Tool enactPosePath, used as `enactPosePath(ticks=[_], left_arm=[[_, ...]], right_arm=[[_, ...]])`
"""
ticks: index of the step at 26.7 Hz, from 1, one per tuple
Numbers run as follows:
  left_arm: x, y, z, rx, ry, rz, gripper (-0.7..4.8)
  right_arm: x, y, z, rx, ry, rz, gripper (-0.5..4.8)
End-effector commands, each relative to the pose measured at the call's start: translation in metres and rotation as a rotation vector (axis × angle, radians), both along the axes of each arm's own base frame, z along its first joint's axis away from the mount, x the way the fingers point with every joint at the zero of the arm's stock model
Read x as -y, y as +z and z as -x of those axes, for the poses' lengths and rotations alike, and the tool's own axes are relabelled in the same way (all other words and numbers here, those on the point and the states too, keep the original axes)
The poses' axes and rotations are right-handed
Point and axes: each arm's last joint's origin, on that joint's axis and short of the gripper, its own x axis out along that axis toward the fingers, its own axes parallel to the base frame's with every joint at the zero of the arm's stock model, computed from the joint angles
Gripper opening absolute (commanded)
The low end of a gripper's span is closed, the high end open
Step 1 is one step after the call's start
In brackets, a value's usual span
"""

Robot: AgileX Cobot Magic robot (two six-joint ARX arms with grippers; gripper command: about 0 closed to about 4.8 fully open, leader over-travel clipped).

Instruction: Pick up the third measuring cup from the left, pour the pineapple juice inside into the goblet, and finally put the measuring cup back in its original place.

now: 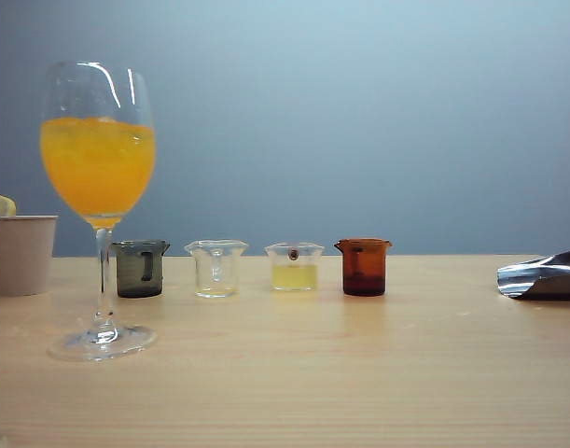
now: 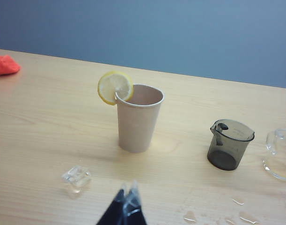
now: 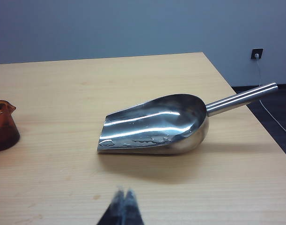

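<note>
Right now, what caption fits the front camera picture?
Four measuring cups lined behind a goblet of orange juice.

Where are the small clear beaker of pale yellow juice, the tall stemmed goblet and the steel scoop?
small clear beaker of pale yellow juice (image 1: 294, 267), exterior view, front wall.
tall stemmed goblet (image 1: 98, 140), exterior view, bowl.
steel scoop (image 3: 157, 124), right wrist view, inner bowl.

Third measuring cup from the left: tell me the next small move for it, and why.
Probably open the right gripper and reach it toward the third measuring cup. That cup stands untouched on the table with the pineapple juice inside. The right gripper is shut, hanging back over the table by the metal scoop; the left gripper, also shut, hangs near the paper cup, beyond the goblet.
</note>
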Motion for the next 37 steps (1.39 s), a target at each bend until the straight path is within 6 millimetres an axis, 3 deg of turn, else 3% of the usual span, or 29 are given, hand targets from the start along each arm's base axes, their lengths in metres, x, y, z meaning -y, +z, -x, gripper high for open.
enactPosePath(ticks=[1, 5, 10, 15, 21, 26, 28, 33, 37], left_arm=[[0.000, 0.002, 0.000, 0.012, -0.004, -0.001, -0.06], [0.000, 0.002, 0.000, 0.013, -0.004, 0.000, -0.06], [-0.001, 0.014, 0.004, 0.016, 0.042, 0.043, -0.06], [-0.001, 0.053, 0.017, 0.058, 0.071, 0.041, -0.05], [0.003, 0.106, 0.032, 0.154, 0.009, 0.032, -0.05], [0.003, 0.143, 0.024, 0.139, -0.038, 0.030, -0.05], [0.003, 0.162, 0.013, 0.110, -0.067, 0.033, -0.06], [0.003, 0.180, -0.010, 0.044, -0.101, 0.030, -0.05], [0.016, 0.194, -0.017, 0.042, -0.178, -0.060, -0.06]], right_arm=[[0.000, 0.001, 0.000, 0.013, -0.003, 0.003, -0.01], [0.000, 0.001, 0.000, 0.018, -0.011, 0.003, -0.01], [0.001, 0.028, 0.007, 0.048, -0.059, 0.002, -0.02], [0.000, 0.070, 0.016, 0.106, -0.069, -0.004, -0.02], [0.001, 0.127, 0.010, 0.129, -0.068, -0.027, -0.03], [0.002, 0.161, -0.007, 0.088, -0.046, -0.094, -0.03], [-0.002, 0.177, -0.019, 0.069, -0.002, -0.108, -0.03], [-0.024, 0.190, -0.039, 0.111, 0.083, -0.111, -0.03], [-0.068, 0.175, -0.059, 0.001, 0.191, -0.094, -0.03]])
